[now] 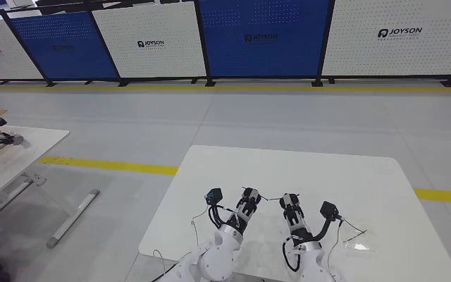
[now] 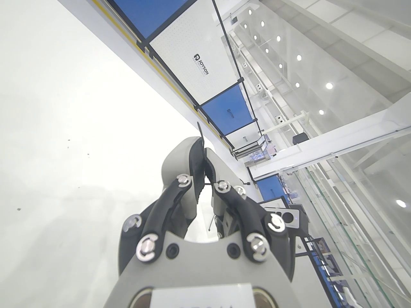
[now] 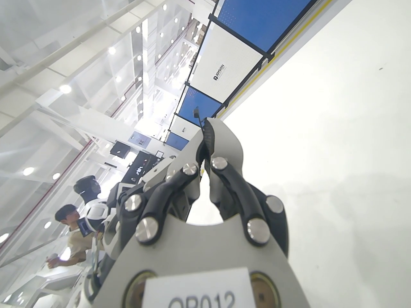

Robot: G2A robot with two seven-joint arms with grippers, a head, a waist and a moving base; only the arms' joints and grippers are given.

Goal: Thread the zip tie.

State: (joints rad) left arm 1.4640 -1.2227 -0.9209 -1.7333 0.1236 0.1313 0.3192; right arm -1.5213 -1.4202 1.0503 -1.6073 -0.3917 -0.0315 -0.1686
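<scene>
Now, the left gripper [image 2: 203, 149] hovers over the white rectangular table [image 1: 317, 169], jaws pinched together on the tail of the thin black plastic zip tie [image 2: 201, 133]; just beside it, the right gripper [image 3: 205, 129] clamps the tie's square-headed end.

Zip tie [image 2: 201, 132]: strap mostly hidden inside clamped left end effector [image 2: 203, 149], short black tip showing. Right end effector [image 3: 205, 133] hides strap below head. Faint clear item [image 1: 358, 245], right on tabletop [image 1: 296, 169], too small to identify. Tabletop near edge cut off.
</scene>
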